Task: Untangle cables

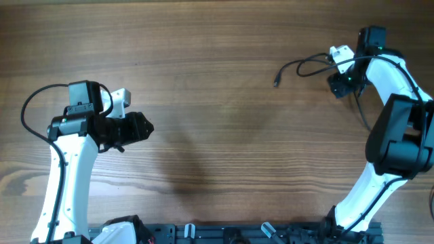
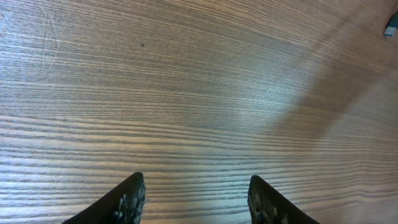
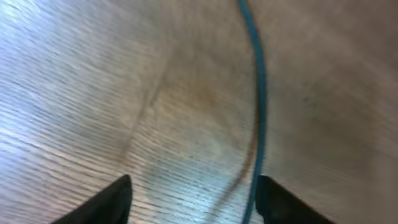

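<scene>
While the near left claw [image 2: 198, 202] hovers spread and empty over the brown wooden worktop [image 1: 203, 68], the work sits at the far right corner. A thin black flexible cable [image 3: 260, 112] with a small plug end loops loosely there. It runs inside the right claw [image 3: 196, 205], parted and not pinching. This looks like the grasping step. Next, close squarely on the strand and draw it clear.

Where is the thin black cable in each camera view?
Overhead: cable upper right, looping leftward to its plug.
Left wrist: only a dark tip at the top right corner, perhaps its plug.
Right wrist: blurred, running top to bottom, right of centre.
Shared landmark: the wooden table.
</scene>
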